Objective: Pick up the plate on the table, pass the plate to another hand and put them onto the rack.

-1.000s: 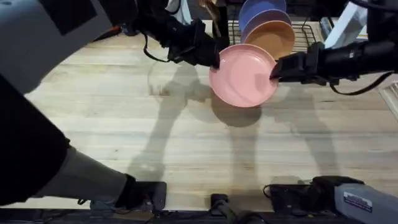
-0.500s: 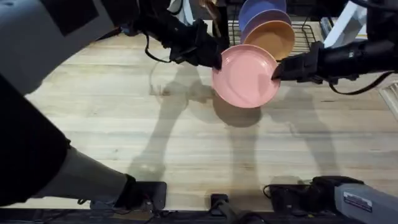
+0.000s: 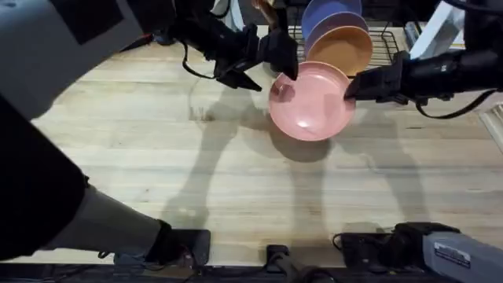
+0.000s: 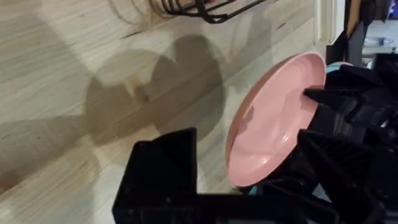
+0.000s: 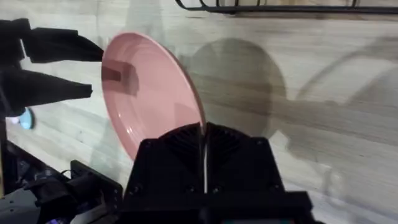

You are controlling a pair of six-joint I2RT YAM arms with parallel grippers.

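The salmon-pink plate (image 3: 310, 101) hangs tilted above the table (image 3: 157, 149), just in front of the rack (image 3: 387, 41). My right gripper (image 3: 350, 89) is shut on the plate's right rim, and in the right wrist view the plate (image 5: 146, 102) runs edge-on into that gripper (image 5: 203, 142). My left gripper (image 3: 267, 67) stands open at the plate's left rim, its fingers spread apart and off the plate. From the left wrist the plate (image 4: 270, 121) shows beside one black finger (image 4: 165, 165), with a gap between them.
The black wire rack holds an orange plate (image 3: 343, 47) and purple plates (image 3: 330, 17) standing upright at its left end. The rack's front wire (image 5: 280, 7) lies just beyond the pink plate. Bare wood spreads to the left and toward the front edge.
My left gripper has opened and let go of the plate's left rim. The plate has shifted slightly to the right and stays in the right gripper.
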